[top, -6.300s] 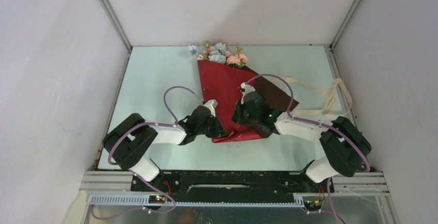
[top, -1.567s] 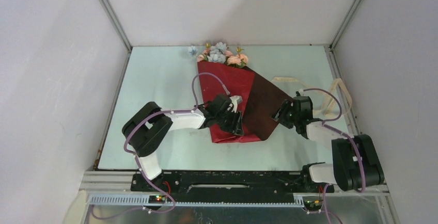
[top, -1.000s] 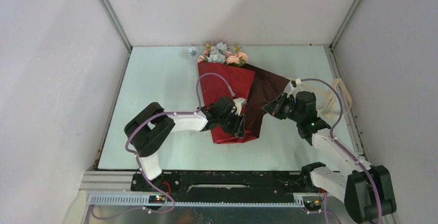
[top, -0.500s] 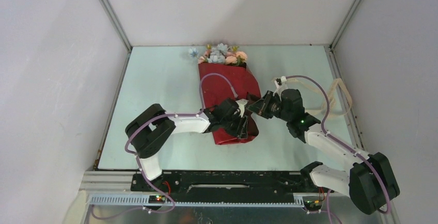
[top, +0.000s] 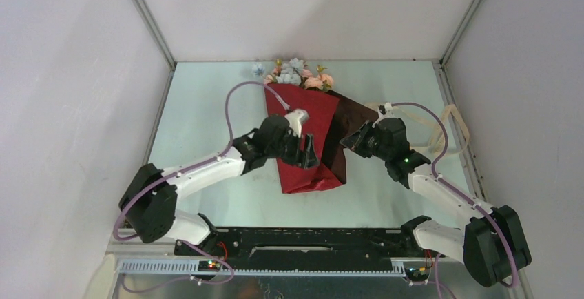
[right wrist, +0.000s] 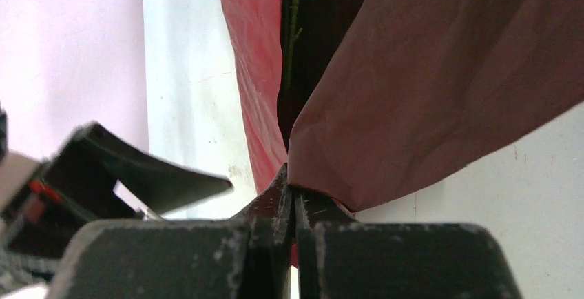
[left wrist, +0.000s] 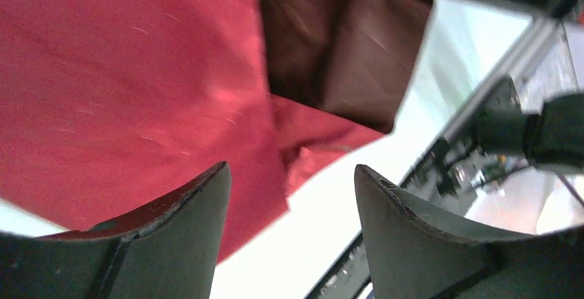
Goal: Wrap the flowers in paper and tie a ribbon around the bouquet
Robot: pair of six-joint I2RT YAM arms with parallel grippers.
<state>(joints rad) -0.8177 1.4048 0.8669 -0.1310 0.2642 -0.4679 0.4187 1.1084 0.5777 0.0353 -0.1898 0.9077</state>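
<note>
Long axis: the large sheet of wrapping paper, bright red on one face and dark brown-maroon on the other, lies folded into a long cone on the pale green table. It runs from the near edge toward the far one, with its wide mouth at the far end and its folded foot toward my bases.

Heads: the artificial flowers, small pink roses among pale blue clusters, stick out of the far mouth and point at the back wall. My right wrist camera shows one thin green stem lying along the axis inside the fold.

My right gripper: the fingers are pressed together on a corner of the brown flap. They hold it out on the right side of the cone, with the red layer just behind it.

My left gripper: the fingers are spread over the red face in the near half of the cone, with nothing between them. I cannot tell whether the tips touch the sheet.

Ribbon: the narrow, flat cream-beige ribbon lies in loose curling loops on the table at the right, beyond my right arm.

Surfaces: the wrapping paper is matte, with soft creases and fine pale scuffs. My fingers are dark, curved and slightly worn.
</note>
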